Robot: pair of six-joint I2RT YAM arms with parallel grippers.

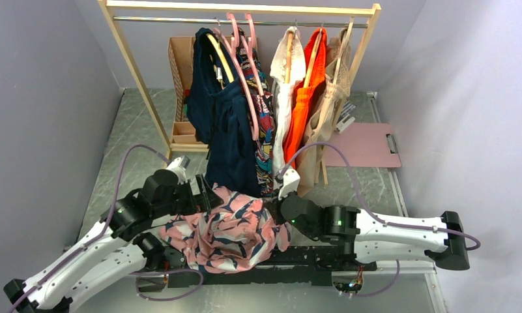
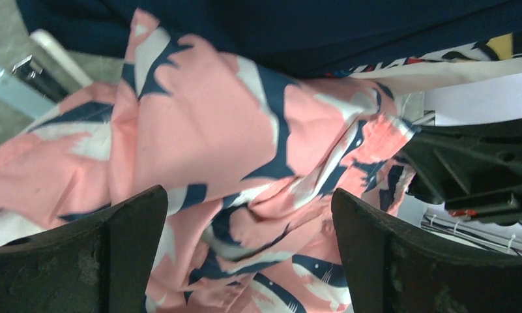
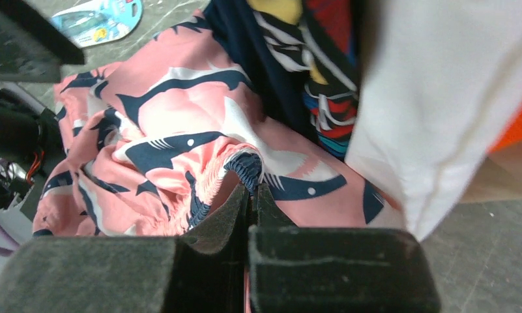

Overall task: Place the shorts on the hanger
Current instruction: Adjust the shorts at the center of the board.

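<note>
The shorts (image 1: pixel 229 231), pink with navy and white print, lie bunched on the table between the two arms. In the right wrist view my right gripper (image 3: pixel 250 188) is shut on the gathered waistband of the shorts (image 3: pixel 173 130). My left gripper (image 2: pixel 248 215) is open just over the left side of the shorts (image 2: pixel 206 124), its two dark fingers (image 2: pixel 101 254) wide apart and holding nothing. In the top view the left gripper (image 1: pixel 204 195) and the right gripper (image 1: pixel 279 210) flank the cloth. The pale-pink hanger (image 1: pixel 248 91) hangs on the rack among the clothes.
A wooden clothes rack (image 1: pixel 134 65) stands at the back with navy (image 1: pixel 225 124), multicolour, white (image 1: pixel 285 85), orange (image 1: pixel 304 98) and beige garments hanging low, close above the shorts. A pink clipboard (image 1: pixel 365 145) lies at the right. A wooden box (image 1: pixel 180 85) stands behind the rack.
</note>
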